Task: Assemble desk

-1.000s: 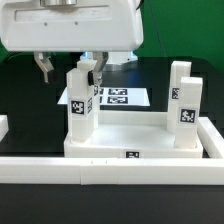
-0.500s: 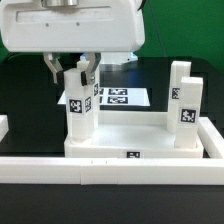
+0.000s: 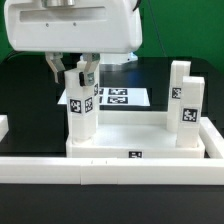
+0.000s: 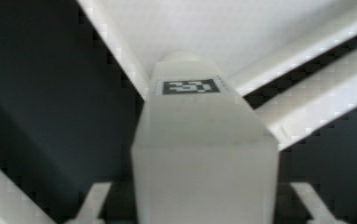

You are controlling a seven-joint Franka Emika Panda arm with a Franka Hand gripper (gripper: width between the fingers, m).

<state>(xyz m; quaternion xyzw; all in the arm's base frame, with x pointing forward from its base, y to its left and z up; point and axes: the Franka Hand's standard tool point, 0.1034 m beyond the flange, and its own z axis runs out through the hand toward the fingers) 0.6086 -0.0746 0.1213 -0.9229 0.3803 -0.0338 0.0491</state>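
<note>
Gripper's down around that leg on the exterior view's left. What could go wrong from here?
The gripper grips the leg near its top only, so turning off-centre may tilt it in the tabletop socket. The fingers look uneven around it; a twist could slip. The other leg stands clear.

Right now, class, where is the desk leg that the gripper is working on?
In the exterior view, that leg stands upright on the tabletop's left corner, between the fingers of the gripper, with the marker board behind it.
</note>
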